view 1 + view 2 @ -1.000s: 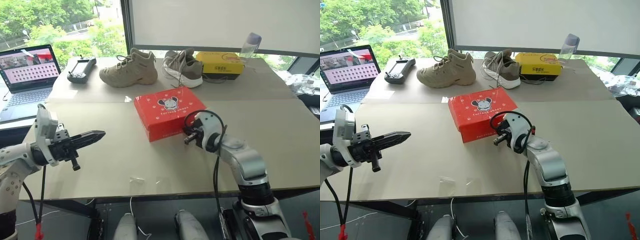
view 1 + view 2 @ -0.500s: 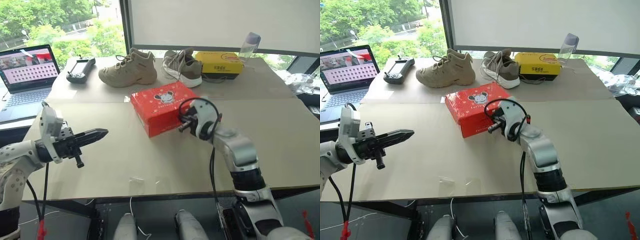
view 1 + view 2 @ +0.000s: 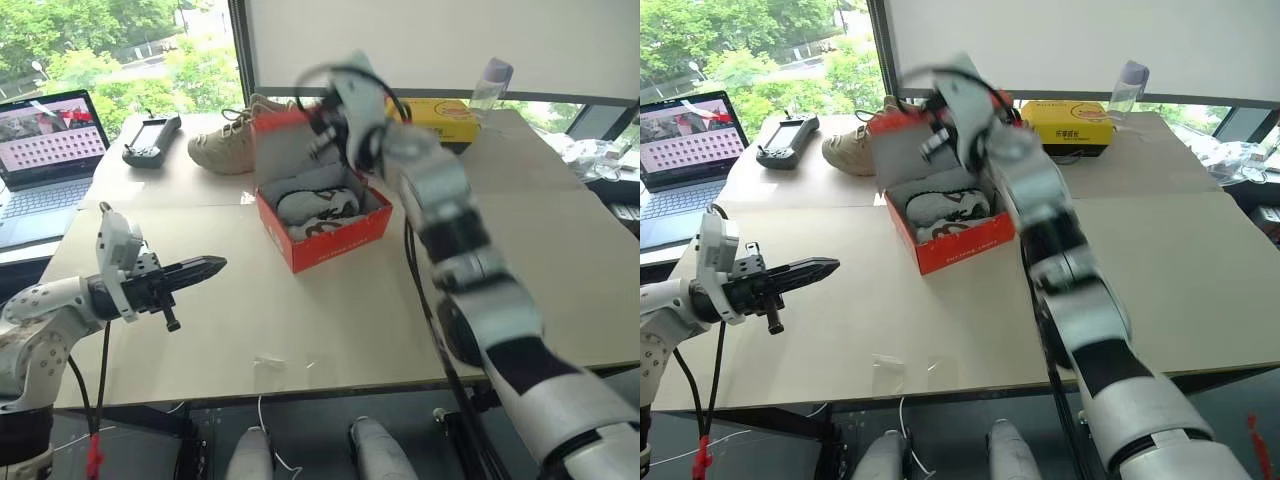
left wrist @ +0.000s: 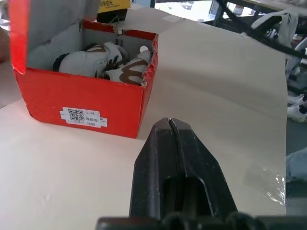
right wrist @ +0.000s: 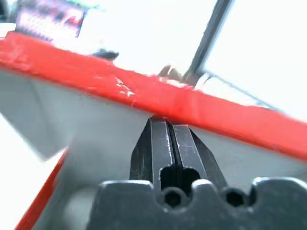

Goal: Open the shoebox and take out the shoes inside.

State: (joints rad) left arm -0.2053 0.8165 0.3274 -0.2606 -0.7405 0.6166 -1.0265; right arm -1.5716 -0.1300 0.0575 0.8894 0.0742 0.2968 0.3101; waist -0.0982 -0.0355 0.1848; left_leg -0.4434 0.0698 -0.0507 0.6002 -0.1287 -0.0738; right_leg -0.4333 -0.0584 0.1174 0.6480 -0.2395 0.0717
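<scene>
The shoebox (image 3: 325,225) stands open on the surface (image 3: 300,300), its lid raised upright at the far side; the right end effector (image 5: 165,125), fingers pressed together and holding nothing, has its tips against the lid's pale grey inner face just under the red rim; the shoes (image 4: 108,62) lie in the box below it; the left end effector (image 3: 215,266), also closed and empty, hovers above the surface, well apart from the box.

An open laptop (image 3: 52,135) sits far left, a black handheld controller (image 3: 148,139) beside it. A tan boot (image 3: 222,148), yellow box (image 3: 1068,122) and plastic bottle (image 3: 486,82) line the table's (image 3: 520,240) far edge.
</scene>
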